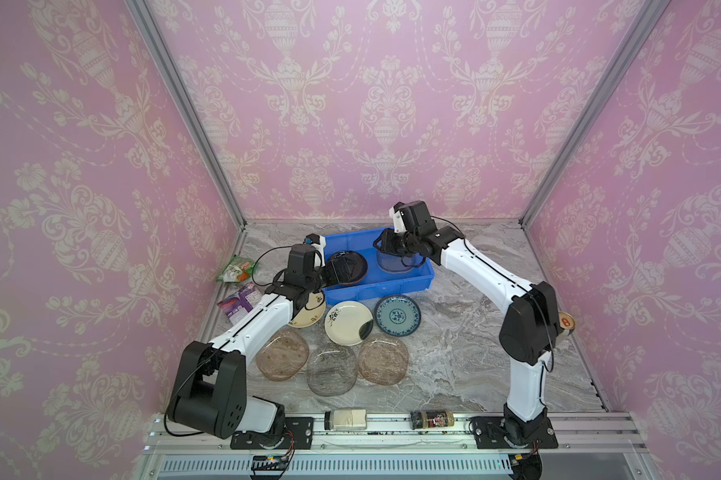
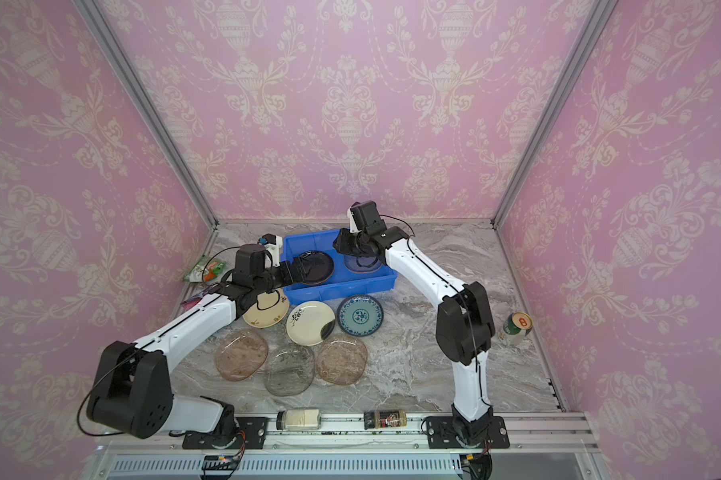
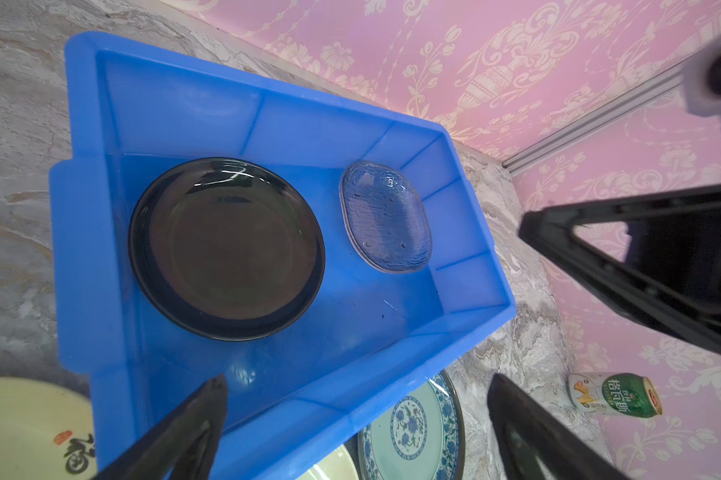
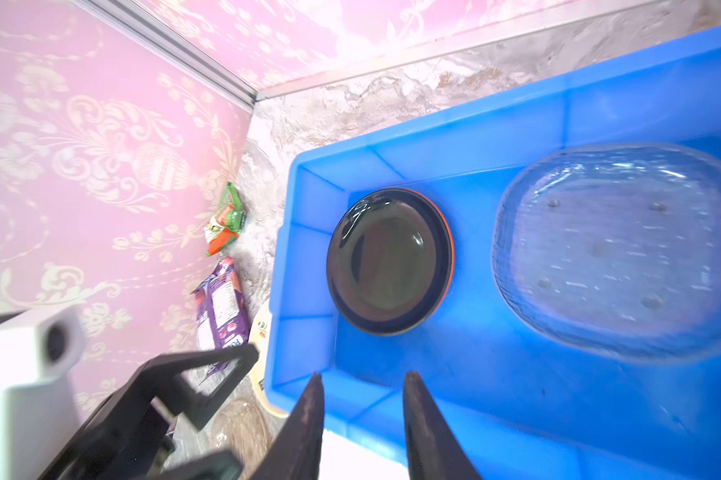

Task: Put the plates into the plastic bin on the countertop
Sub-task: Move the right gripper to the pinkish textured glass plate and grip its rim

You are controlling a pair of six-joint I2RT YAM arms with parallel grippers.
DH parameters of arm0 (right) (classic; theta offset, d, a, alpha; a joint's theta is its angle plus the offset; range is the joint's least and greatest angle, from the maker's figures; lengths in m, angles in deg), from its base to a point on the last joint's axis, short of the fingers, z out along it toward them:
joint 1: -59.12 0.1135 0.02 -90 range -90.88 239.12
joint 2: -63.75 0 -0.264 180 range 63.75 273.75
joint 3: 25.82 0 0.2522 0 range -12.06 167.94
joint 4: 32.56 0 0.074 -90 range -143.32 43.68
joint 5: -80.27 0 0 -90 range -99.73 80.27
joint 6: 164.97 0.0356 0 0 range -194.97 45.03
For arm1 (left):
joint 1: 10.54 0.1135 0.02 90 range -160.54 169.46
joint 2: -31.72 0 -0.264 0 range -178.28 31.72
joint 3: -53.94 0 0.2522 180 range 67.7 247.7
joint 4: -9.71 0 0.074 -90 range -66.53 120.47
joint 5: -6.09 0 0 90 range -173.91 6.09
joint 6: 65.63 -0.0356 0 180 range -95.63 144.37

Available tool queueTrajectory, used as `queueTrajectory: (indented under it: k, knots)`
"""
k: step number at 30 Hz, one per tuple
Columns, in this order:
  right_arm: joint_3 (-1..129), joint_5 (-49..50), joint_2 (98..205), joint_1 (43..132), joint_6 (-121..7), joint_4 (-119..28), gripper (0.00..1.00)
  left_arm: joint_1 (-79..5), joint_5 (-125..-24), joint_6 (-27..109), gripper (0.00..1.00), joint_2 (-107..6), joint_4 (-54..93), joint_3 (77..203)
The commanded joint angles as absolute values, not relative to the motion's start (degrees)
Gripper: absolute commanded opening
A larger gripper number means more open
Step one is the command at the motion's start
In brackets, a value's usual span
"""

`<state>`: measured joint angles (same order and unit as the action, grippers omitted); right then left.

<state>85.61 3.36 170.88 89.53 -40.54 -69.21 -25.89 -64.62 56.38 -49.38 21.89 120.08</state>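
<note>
Left wrist view: the left tool (image 3: 359,377) is spread fully wide, with nothing held, over the near left part of the plastic bin (image 3: 74,249). The right tool (image 4: 364,376) is seen with its jaws partly apart and empty, over the far part of the bin. A black plate (image 3: 226,249) is stacked on an orange plate (image 4: 452,249) in the left half; a clear glass plate (image 3: 386,216) lies in the right half. Six plates (image 1: 348,323) lie on the worktop (image 1: 475,353), just near of the bin. Probably the next plate is to be fetched: both tools should be raised above the rim first, and the teal plate (image 1: 397,314) taken by its edge, not dragged.
</note>
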Motion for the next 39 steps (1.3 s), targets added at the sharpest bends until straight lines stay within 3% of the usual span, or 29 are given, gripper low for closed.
queueTrajectory:
  k: [1,7,14,23,39]
  knots:
    - [71.04,5.19,160.33,89.79,-42.34,-65.04,0.35,-27.17,-63.22,53.83,0.99,-48.67,23.03,122.02]
    - [44.08,8.08,138.81,90.70,-37.71,-66.08,0.35,-27.84,-63.06,52.77,0.99,-48.36,24.68,122.02]
    - [29.36,8.83,124.09,92.34,-30.45,-71.96,0.40,-28.50,-62.34,53.61,0.99,-50.10,23.39,121.93]
    - [18.63,15.61,127.67,94.07,-23.99,-59.36,0.39,-28.82,-61.28,54.43,0.99,-52.17,22.41,122.83]
    - [16.15,17.07,139.24,95.84,-23.37,-48.11,0.34,-28.86,-61.76,54.16,0.99,-51.17,23.47,122.62]
